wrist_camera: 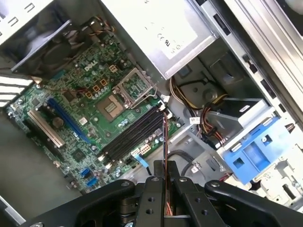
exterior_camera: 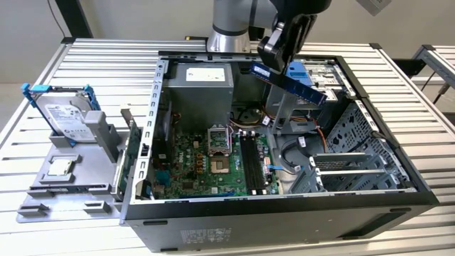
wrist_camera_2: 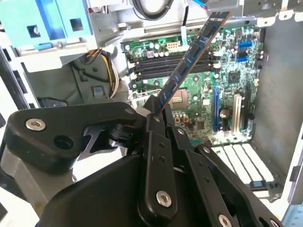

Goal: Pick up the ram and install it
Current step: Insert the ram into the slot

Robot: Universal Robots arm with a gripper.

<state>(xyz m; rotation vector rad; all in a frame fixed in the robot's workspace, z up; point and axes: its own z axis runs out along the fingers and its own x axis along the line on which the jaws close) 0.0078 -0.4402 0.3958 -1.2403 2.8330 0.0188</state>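
— "While your gripper point(exterior_camera: 269, 65) is clamped on the ram point(exterior_camera: 291, 84), where does it sit?"
— "Above the open case point(exterior_camera: 249, 224), long axis slanting away from your jaws, memory slots point(exterior_camera: 250, 157) well below."

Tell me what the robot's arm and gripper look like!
The arm is a round, silver-grey tube with black parts at its end. The gripper is black, built from flat jointed bars held together by shiny silver screws.
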